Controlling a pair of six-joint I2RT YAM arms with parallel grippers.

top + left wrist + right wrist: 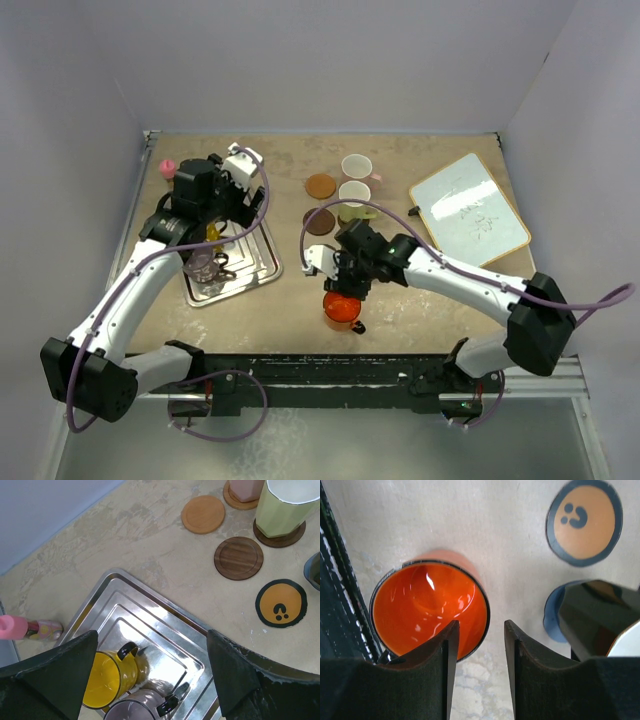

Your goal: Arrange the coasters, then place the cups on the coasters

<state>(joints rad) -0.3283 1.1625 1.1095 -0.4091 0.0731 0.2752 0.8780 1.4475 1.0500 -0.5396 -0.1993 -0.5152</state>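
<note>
Your right pincer (481, 627) stands slightly apart astride the rim of the red-orange mug (420, 605), one finger inside; the mug sits at 6 o'clock of the table (290, 300); withdraw on a slant and that finger may hook the wall and tip it, or clip the dark mug (592, 615) near the middle of the table; your left pincer (151, 635) hangs wide apart over the yellow mug (107, 677) in the tray (130, 600).
</note>
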